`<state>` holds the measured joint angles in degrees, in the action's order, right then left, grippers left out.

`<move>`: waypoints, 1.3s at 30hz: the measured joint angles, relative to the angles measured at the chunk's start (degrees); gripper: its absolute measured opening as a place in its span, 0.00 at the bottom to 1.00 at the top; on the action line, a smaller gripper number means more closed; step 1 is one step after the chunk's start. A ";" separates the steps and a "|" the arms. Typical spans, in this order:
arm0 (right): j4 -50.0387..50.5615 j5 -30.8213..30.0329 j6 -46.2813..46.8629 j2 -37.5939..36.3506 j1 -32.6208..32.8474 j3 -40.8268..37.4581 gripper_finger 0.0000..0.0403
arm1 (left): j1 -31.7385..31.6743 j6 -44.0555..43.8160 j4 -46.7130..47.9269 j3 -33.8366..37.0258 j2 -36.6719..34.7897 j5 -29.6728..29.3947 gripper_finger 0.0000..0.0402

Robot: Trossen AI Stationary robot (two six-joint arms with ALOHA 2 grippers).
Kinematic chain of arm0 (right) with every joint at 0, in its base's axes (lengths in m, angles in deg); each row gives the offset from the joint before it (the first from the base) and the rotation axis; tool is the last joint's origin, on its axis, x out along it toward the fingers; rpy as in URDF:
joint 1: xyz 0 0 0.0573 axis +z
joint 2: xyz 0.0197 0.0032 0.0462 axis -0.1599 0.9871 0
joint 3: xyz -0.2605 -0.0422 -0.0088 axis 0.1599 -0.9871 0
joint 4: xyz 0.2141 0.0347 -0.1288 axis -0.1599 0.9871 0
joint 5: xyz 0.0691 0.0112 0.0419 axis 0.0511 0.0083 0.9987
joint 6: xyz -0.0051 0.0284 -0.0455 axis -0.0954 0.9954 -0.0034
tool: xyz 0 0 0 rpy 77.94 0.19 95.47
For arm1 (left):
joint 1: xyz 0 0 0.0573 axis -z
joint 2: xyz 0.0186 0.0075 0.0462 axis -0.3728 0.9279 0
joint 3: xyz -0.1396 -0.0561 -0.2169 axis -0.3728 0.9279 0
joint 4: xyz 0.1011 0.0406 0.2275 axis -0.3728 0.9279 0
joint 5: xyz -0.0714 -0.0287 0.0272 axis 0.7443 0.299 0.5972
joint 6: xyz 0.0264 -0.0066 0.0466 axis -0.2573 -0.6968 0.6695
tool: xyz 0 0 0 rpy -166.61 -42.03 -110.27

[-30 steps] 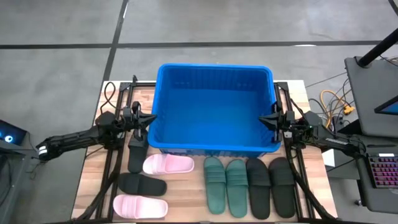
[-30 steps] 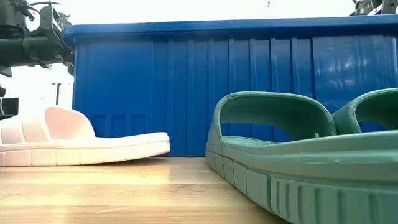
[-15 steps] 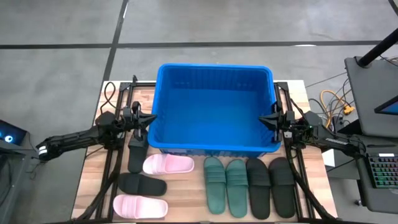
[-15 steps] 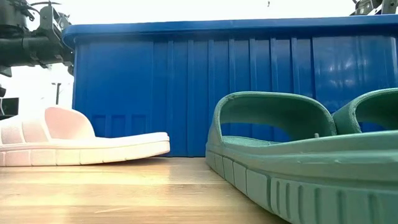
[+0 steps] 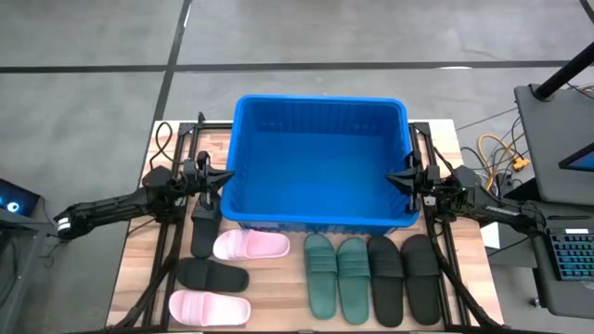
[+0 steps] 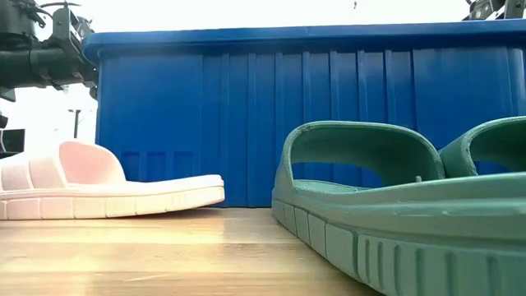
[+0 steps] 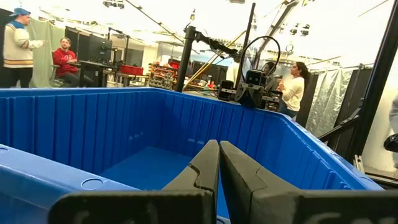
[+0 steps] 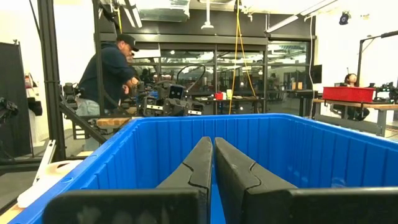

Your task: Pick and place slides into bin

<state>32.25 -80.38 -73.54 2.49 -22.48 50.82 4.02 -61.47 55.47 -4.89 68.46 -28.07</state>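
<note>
Your wrist views show both grippers, left (image 7: 218,163) and right (image 8: 213,159), closed and holding nothing. The bin (image 5: 320,218) is empty. Only the high view shows all eight slides (image 5: 371,269) on the table (image 5: 278,288).

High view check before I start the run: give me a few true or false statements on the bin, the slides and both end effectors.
1. The bin has no slides in it. True.
2. The two green slides lie side by side in front of the bin. True.
3. The left end effector grips a pink slide. False: it is shut on nothing, poised at the bin's left wall.
4. The right end effector is wide open over the black slides. False: it is shut, at the bin's right wall.
5. A pink slide lies on the table next to the green pair. True.
6. All the slides are black. False: some are pink and some green.
</note>
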 joint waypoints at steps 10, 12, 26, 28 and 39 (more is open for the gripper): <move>0.00 0.00 0.00 -0.02 0.00 0.00 0.02 | 0.00 0.00 -0.01 0.01 -0.01 0.00 0.00; 0.00 0.00 0.00 0.00 -0.01 0.00 0.02 | 0.00 0.00 0.00 0.01 0.00 0.02 0.00; 0.00 0.00 0.00 0.00 0.00 0.00 0.02 | 0.00 0.00 -0.01 0.01 -0.02 0.02 0.00; 0.00 0.00 0.00 -0.02 0.00 0.00 0.02 | 0.00 0.00 -0.02 0.01 0.00 0.00 0.00; -0.02 -1.46 0.00 0.00 0.00 0.00 0.02 | 0.00 0.00 0.00 0.01 0.00 0.02 0.00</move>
<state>32.23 -81.84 -73.54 2.49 -22.48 50.82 4.02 -61.47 55.47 -4.88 68.46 -28.05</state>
